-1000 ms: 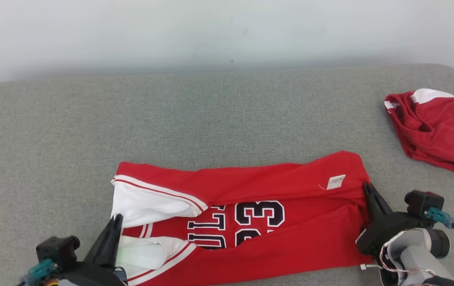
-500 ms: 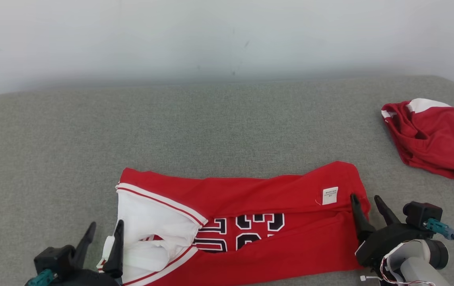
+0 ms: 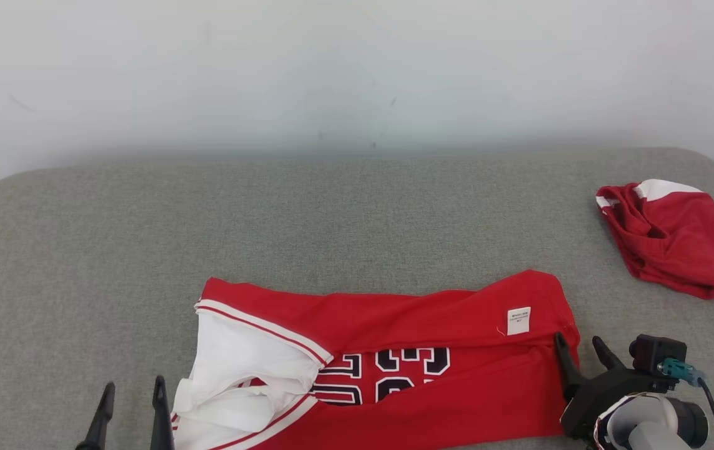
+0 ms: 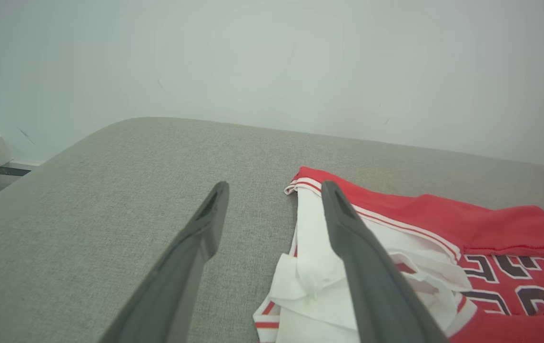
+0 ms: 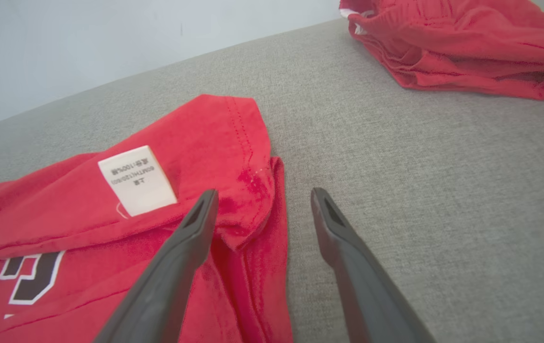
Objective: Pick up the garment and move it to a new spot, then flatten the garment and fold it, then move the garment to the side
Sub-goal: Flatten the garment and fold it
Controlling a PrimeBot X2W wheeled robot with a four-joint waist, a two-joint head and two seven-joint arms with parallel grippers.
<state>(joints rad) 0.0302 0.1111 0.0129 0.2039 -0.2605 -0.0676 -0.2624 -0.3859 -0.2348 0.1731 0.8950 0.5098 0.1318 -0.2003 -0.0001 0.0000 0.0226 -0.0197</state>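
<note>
Left pincer (image 3: 132, 400) and right pincer (image 3: 579, 349) gape empty beside the jersey (image 3: 394, 312), folded lengthwise on the surface (image 3: 144, 219); I judge more folds and the move aside remain.

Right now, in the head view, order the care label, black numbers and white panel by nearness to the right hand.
1. care label, just up-left of the right hand.
2. black numbers, farther left.
3. white panel, farthest left.

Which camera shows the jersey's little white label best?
The right wrist view: the label is close and large, print visible. The head view gives a tiny white square. The left wrist view faces the jersey's white-trimmed end.
</note>
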